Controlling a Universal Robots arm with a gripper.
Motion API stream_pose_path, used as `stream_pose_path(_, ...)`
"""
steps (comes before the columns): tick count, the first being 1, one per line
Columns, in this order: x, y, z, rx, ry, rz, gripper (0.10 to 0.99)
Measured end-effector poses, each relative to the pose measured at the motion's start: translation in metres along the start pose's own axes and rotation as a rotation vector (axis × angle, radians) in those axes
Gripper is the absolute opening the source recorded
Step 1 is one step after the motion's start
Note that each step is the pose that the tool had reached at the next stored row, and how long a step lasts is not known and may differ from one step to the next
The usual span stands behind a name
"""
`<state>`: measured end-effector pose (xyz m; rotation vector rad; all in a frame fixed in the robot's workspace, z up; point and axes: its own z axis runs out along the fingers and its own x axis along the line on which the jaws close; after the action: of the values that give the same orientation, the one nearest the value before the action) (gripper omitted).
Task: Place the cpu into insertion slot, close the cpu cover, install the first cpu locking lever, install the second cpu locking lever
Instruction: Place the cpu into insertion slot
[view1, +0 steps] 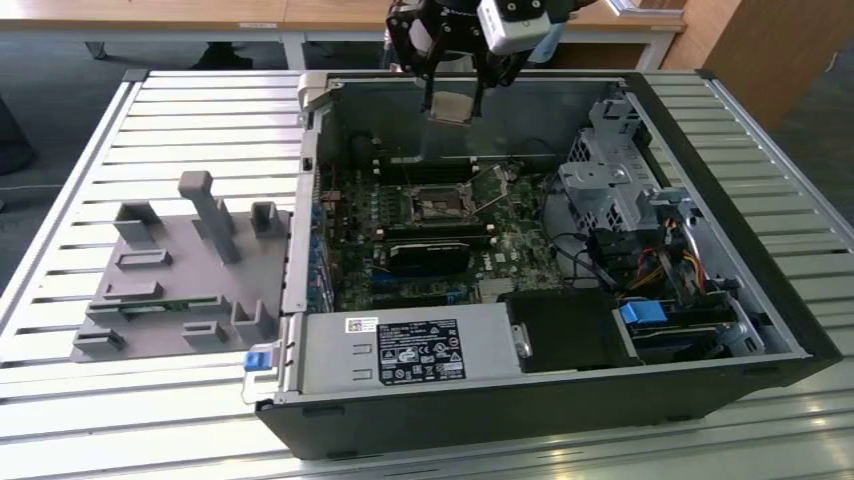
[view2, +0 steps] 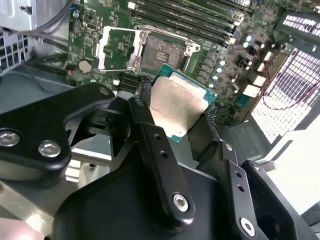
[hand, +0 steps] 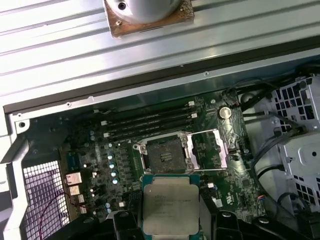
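While the claw hangs clamped on the cpu, the insertion slot sits uncovered on the board below.
Exterior view: insertion slot lies nearer and lower, mid-board; claw is up over the case far wall, well apart from it. Fingers pinch two opposite cpu edges, silver top facing the wrist views. cpu cover swung open, just beside the slot.

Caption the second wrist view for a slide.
Tool holds the cpu over the motherboard; insertion slot empty, cpu cover open.
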<state>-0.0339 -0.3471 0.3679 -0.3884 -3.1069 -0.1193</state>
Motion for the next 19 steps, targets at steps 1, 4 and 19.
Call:
stream_pose_path(1,0.0000,0.0000,0.0001,0.000,-0.0009,0.011,0.541)
stream_pose_path(4,0.0000,0.0001,0.0001,0.001,-0.0039,0.046,0.541)
stream_pose_path(19,0.0003,0.0012,0.0012,0.002,-0.0178,0.220,0.541)
